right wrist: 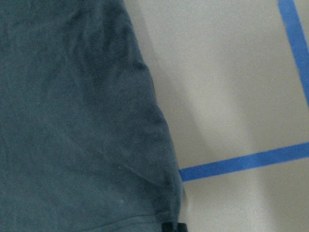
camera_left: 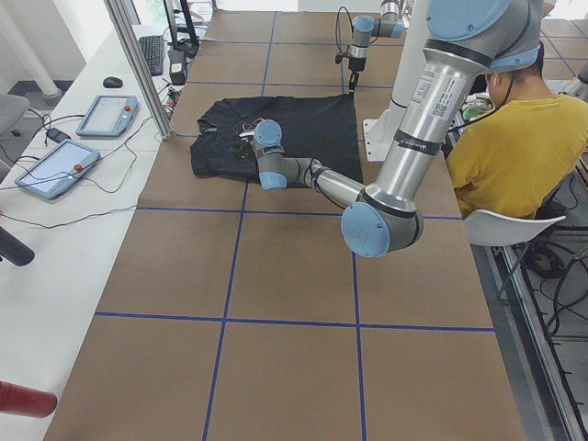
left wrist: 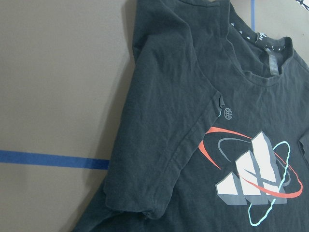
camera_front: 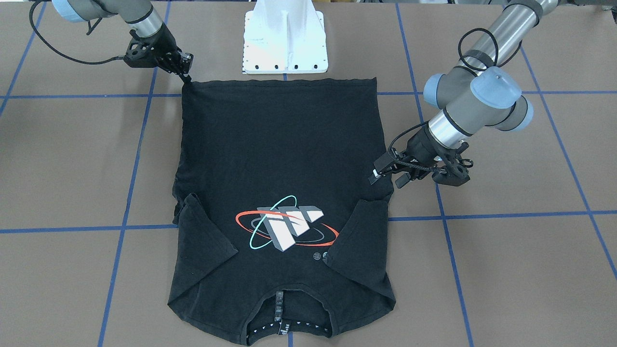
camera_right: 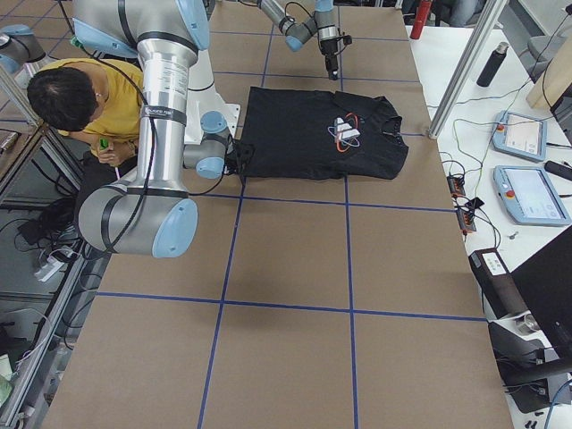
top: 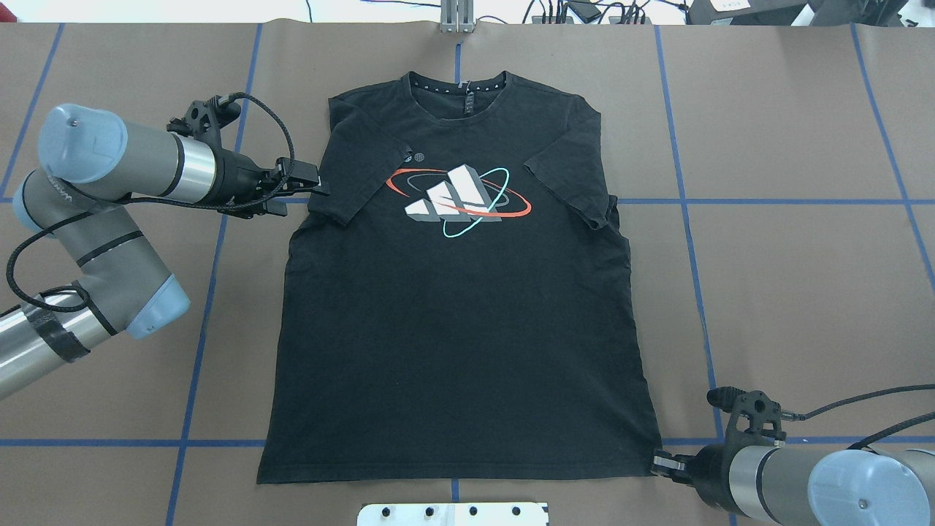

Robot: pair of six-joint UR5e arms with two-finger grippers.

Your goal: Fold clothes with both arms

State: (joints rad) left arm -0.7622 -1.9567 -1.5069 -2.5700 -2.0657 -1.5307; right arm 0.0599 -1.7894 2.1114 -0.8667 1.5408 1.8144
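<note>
The black T-shirt (top: 453,329) lies flat on the brown table with its orbit logo (top: 456,199) facing up and its collar away from the robot. Both sleeves are folded in over the chest (camera_front: 202,241). My left gripper (top: 303,193) is open and empty, just off the edge of the shirt by its sleeve; in the front view (camera_front: 388,177) its jaws stand apart. My right gripper (top: 661,464) is shut on the near hem corner, which rises to a point at its tip (camera_front: 185,79). The right wrist view shows that hem edge (right wrist: 159,145).
The white base plate (camera_front: 284,43) stands just behind the hem. Blue tape lines (top: 687,219) grid the table. A person in yellow (camera_left: 514,147) sits beside the robot. Tablets (camera_left: 106,115) and cables lie on the side bench.
</note>
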